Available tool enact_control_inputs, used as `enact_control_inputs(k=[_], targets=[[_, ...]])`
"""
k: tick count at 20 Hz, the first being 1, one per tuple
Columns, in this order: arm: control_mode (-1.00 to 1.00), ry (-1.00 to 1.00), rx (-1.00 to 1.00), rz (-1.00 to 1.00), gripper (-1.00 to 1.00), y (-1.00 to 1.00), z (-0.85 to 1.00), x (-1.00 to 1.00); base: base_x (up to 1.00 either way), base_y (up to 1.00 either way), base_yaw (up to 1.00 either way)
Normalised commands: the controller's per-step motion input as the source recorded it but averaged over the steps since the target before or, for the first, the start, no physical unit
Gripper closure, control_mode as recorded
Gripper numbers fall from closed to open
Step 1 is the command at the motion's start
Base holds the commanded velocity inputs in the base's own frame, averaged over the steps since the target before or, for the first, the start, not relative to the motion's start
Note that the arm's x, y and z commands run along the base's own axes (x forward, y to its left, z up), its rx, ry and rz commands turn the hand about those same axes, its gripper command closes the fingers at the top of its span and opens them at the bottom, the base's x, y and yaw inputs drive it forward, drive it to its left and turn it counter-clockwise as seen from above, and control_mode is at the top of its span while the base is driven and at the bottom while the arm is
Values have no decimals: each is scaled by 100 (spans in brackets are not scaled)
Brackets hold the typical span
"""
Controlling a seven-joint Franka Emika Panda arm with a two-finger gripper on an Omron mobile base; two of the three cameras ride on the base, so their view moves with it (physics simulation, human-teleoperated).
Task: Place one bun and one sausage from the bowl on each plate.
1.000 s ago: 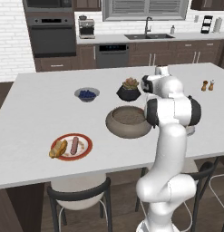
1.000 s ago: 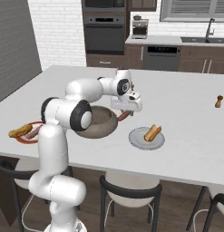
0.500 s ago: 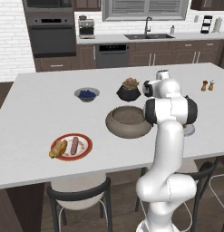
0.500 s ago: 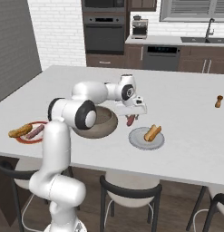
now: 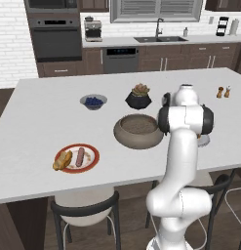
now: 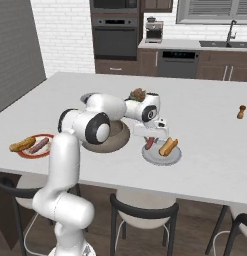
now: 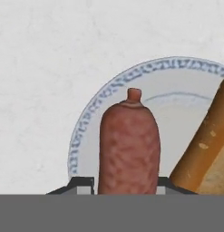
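My gripper (image 6: 151,139) is shut on a reddish-brown sausage (image 6: 150,144), holding it low over the left part of the pale grey plate (image 6: 160,157). In the hand view the sausage (image 7: 129,147) stands between my fingertips (image 7: 81,184) above the plate's patterned rim (image 7: 86,129). A bun (image 6: 168,146) lies on that plate to the right, and the same bun (image 7: 206,149) shows beside the sausage. The speckled bowl (image 5: 138,131) sits just left of the arm. The red-rimmed plate (image 5: 78,158) carries a bun (image 5: 63,159) and a sausage (image 5: 80,156).
A black pot with a plant (image 5: 138,96) and a small bowl of blue berries (image 5: 93,101) stand behind the big bowl. Two shakers (image 5: 223,92) sit far right. Stools (image 5: 85,215) line the counter's near edge.
The gripper has carried the sausage rightward from beside the bowl and lowered it over the grey plate, next to the bun.
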Motion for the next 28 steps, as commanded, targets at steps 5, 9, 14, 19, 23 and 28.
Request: enact_control_inputs(k=[5,9,14,19,23,28], targets=[[-100,0,2,-14,100,-15,-36,2,0,0,0],[-100,0,0,-7,100,0,-36,0,0,0,0],[-100,0,1,-2,100,-1,-18,2,0,0,0],[-100,-1,0,0,100,-3,-1,18,0,0,0],[-100,0,0,0,100,-32,-10,16,0,0,0],[-100,0,0,0,100,-30,0,2,0,0,0]])
